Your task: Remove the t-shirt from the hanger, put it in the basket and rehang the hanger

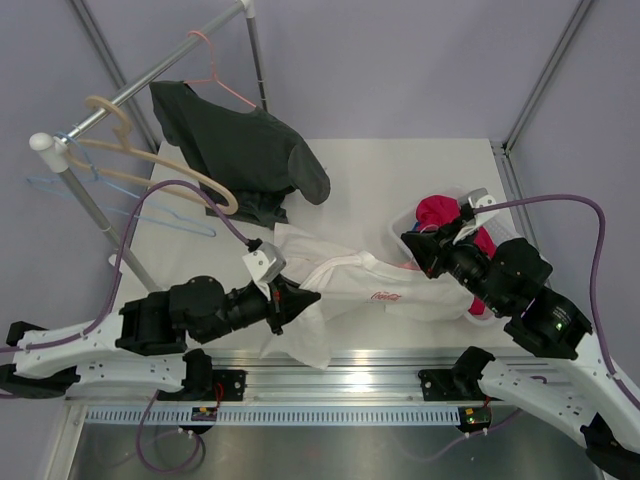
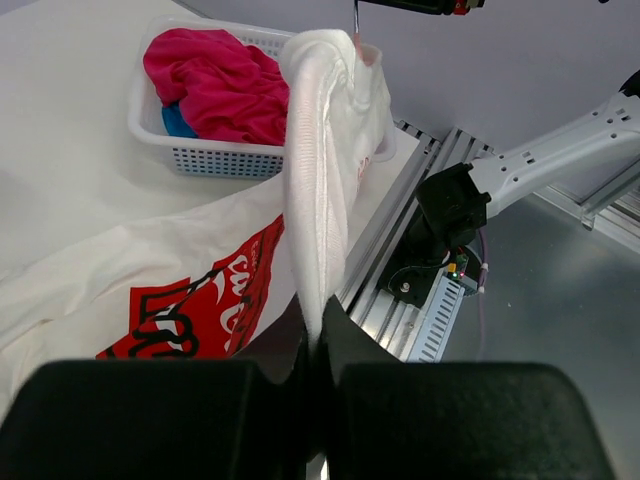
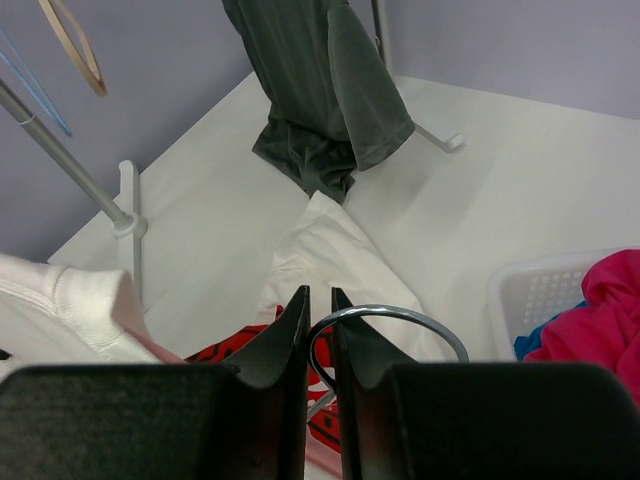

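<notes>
- Top view: the t-shirt (image 1: 350, 278) lies stretched across the table's centre, with the left gripper (image 1: 298, 299) at 8 o'clock and the right gripper (image 1: 410, 246) at 3 o'clock.
- Left wrist: the jaws pinch one thin fold of cloth, which could slip free if the collar snags.
- Right wrist: the jaws are pressed together on the hanger (image 3: 400, 314) by its hook, and the smooth wire may twist or slide out.

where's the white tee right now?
Top view, centre: the white t-shirt lies stretched between the left gripper and the right gripper, just left of the white basket.
</notes>
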{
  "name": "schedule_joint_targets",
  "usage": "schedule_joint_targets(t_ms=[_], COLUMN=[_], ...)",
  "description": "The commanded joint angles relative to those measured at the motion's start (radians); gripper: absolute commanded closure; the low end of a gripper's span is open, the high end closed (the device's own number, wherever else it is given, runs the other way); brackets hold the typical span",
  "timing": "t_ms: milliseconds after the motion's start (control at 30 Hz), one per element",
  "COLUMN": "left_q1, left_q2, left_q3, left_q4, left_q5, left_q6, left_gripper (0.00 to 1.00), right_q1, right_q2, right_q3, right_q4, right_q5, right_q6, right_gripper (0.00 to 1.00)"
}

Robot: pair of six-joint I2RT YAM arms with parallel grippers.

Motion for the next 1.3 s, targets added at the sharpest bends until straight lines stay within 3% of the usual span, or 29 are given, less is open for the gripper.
schedule_joint_targets(t_ms=[0, 333, 600, 833, 1100, 1267], left_q1=[-0.002, -0.002, -0.002, -0.002, -0.002, -0.002], left_q2=[-0.050, -0.130, -0.199, -0.230, -0.118, 0.066], left_q3=[-0.009, -0.020, 0.005, 0.009, -0.001, 0.067], left_q4=[-0.023, -0.106, -0.287, -0.347, -0.158, -0.137], left_q5=[-0.010, -0.096, -0.395, -0.446, -0.179, -0.269], left_q6=[-0.025, -0.068, -0.205, -0.249, -0.119, -0.087], left_gripper=[1.00, 1.00, 1.00, 1.00, 0.98, 0.93], right_q1=[-0.005, -0.005, -0.005, -0.005, -0.005, -0.005], right_q2=[-0.004, 0.011, -0.055, -0.075, 0.008, 0.092], right_q3=[0.050, 0.093, 0.066, 0.075, 0.098, 0.096], right_q4=[0.029, 0.010, 0.039, 0.026, 0.112, 0.274], right_q5=[0.109, 0.285, 0.431, 0.479, 0.274, 0.085], right_q6=[-0.023, -0.023, -0.011, -0.017, -0.034, -0.093], right_gripper=[1.00, 1.00, 1.00, 1.00, 1.00, 1.00])
